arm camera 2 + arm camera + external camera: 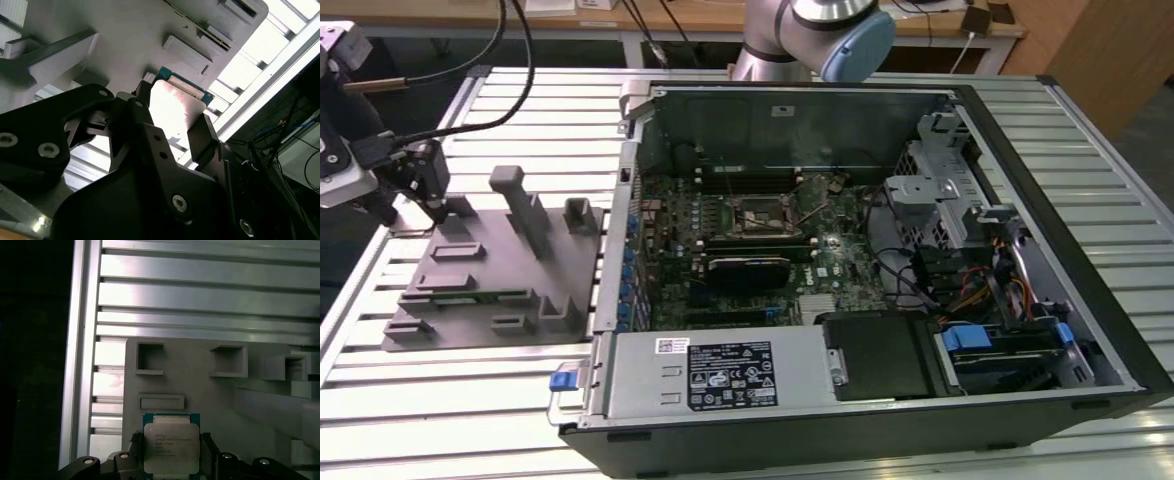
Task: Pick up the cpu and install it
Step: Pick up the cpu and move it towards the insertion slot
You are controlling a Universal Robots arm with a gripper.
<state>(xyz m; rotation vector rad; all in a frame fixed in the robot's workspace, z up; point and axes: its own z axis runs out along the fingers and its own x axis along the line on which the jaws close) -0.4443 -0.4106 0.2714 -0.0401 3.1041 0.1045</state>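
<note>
The fingers [207, 456] stand against two opposite edges of the cpu [171, 447] and are clamped on it, one dark pad on each side; the chip lies flat between them, its silvery lid facing the first wrist view's camera and a thin green rim showing round it; in the second wrist view the cpu [175, 107] again sits between the fingers [202, 137], with its lid catching bright light and a teal edge at its far end; it is over the grey fixture [200, 390], beside a shallow rectangular recess and near the square pockets moulded into that plate; whether it rests on the fixture or is clear of it, I cannot tell; in the exterior view the fingers [434, 200] hang over the far corner of the fixture [480, 270], at the exterior view's left, on the slatted aluminium worktop [454, 400]; the open computer case [787, 120] lies to the exterior view's right of the fixture, well apart from the fingers; the motherboard [720, 290] lies flat inside it, with the black-framed socket [754, 215] near its middle; the arm [807, 30] rises behind the case.
</note>
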